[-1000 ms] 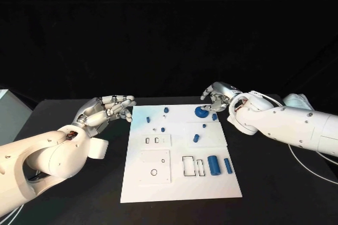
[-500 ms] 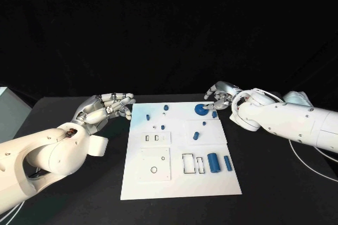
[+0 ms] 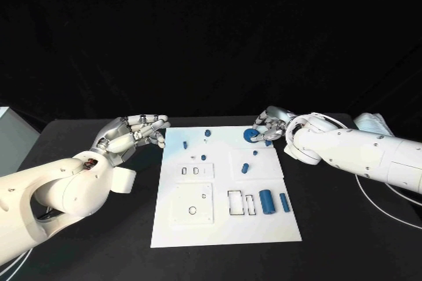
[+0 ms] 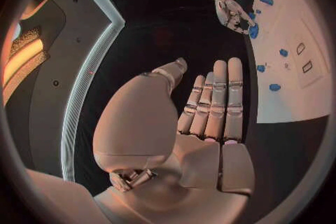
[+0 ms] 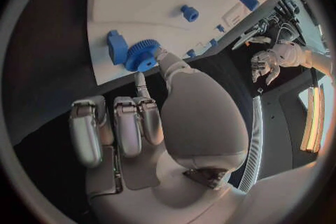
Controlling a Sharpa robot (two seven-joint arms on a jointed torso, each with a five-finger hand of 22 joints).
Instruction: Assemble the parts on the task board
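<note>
The white task board (image 3: 224, 232) lies in the middle of the table. A blue gear (image 3: 252, 135) (image 5: 143, 55) sits near its far right corner. My right hand (image 3: 272, 125) (image 5: 150, 106) pinches the gear between thumb and a fingertip (image 5: 140, 79), with the other fingers curled in. A small blue block (image 5: 117, 47) stands right beside the gear. My left hand (image 3: 132, 133) (image 4: 210, 106) hovers off the board's far left corner, fingers straight and side by side, holding nothing. Two large blue cylinders (image 3: 266, 205) lie near the right edge, and small blue pegs (image 3: 245, 168) are scattered across the far half.
Two white insert plates (image 3: 193, 206) with cut-outs lie on the board's left half, and rectangular slots (image 3: 237, 203) sit beside the cylinders. Black table surrounds the board. A white cable (image 3: 378, 192) runs along the table on the right.
The right hand has drawn in around the gear, which sits where it was on the board. The left hand has barely shifted.
</note>
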